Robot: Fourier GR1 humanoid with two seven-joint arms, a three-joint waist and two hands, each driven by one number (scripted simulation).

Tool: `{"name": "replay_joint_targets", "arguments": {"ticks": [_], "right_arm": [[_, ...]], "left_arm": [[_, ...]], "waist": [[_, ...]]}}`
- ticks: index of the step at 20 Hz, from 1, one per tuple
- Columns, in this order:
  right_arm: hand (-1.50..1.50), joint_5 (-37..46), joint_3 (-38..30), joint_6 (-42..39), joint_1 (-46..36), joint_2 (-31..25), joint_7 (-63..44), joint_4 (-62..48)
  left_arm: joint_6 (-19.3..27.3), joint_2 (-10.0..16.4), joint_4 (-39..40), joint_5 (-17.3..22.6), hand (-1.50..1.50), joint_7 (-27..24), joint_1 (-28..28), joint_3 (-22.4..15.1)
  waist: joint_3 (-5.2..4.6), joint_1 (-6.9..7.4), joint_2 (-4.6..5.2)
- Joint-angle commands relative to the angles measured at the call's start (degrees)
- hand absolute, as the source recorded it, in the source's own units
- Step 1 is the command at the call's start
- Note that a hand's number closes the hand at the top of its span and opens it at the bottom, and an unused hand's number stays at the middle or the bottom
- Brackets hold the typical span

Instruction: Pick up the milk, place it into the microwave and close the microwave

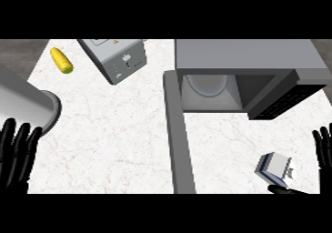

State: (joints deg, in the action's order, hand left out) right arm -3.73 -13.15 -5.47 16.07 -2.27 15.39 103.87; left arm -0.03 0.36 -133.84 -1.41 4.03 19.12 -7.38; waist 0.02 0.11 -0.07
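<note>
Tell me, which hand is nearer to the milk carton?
Right. The right hand is open just right of the milk carton; the left hand is far off across the counter, at the view's left edge.

A single view is given, taken from the robot's head and aimed steeply down onto the counter [114, 136]. The far side is shown at the top, where the microwave [249, 57] is seen from above and slightly from the front. The left hand [14, 154] and right hand [326, 148] are cut by the left and right edges, so the view is set fairly near.
</note>
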Motion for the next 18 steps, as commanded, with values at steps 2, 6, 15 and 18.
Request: {"name": "replay_joint_targets", "arguments": {"ticks": [2,6,15,18], "right_arm": [[-1.50,0.38,-1.36,-1.00,1.10,0.62,5.07,-6.52],[-1.50,1.48,-3.49,-0.84,-0.28,-0.74,8.54,-13.00],[-1.50,0.37,-6.90,-4.10,-2.29,-3.06,20.18,-28.71],[-1.50,-0.25,-8.86,-5.64,-9.42,-5.14,26.65,-41.96]], "left_arm": [[-2.42,0.90,0.46,2.97,-1.50,-2.69,2.95,1.93],[0.06,-0.33,-3.16,0.15,-1.50,-1.41,5.32,-2.83],[-1.91,2.22,-6.77,3.53,-1.50,2.96,4.18,1.23],[2.14,-0.31,-8.46,-4.04,-1.50,2.95,4.77,-6.14]], "waist": [[-0.02,0.03,0.01],[-0.01,0.08,0.01],[-0.02,0.06,0.02],[0.06,0.33,0.06]]}}
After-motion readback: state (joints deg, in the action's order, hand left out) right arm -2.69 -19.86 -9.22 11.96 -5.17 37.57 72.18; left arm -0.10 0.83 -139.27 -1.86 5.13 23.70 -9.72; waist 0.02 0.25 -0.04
